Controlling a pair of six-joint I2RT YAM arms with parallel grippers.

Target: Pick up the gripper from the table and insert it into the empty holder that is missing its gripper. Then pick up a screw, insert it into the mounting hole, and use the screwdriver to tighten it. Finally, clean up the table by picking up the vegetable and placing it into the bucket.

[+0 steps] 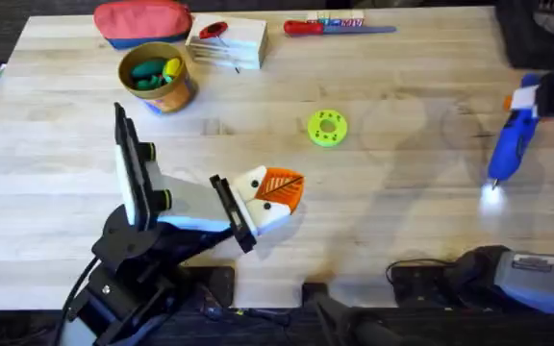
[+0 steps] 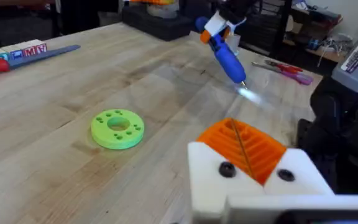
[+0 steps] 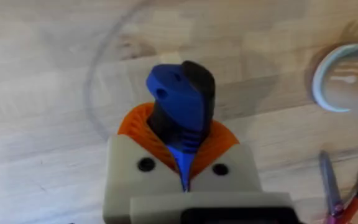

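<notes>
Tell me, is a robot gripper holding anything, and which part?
Yes. The right gripper is shut on the blue screwdriver, pinching its thick body near the back end. The left gripper holds nothing.

The table is of light wood, made of joined planks with visible grain. Behind its far edge the floor is dark. In the left wrist view, dark furniture stands behind.

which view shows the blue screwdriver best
The left wrist view: the blue screwdriver shows side-on, lit bit tip over the table, held in the right claw. Overhead it sits small at the edge; the right wrist view shows its butt end.
</notes>
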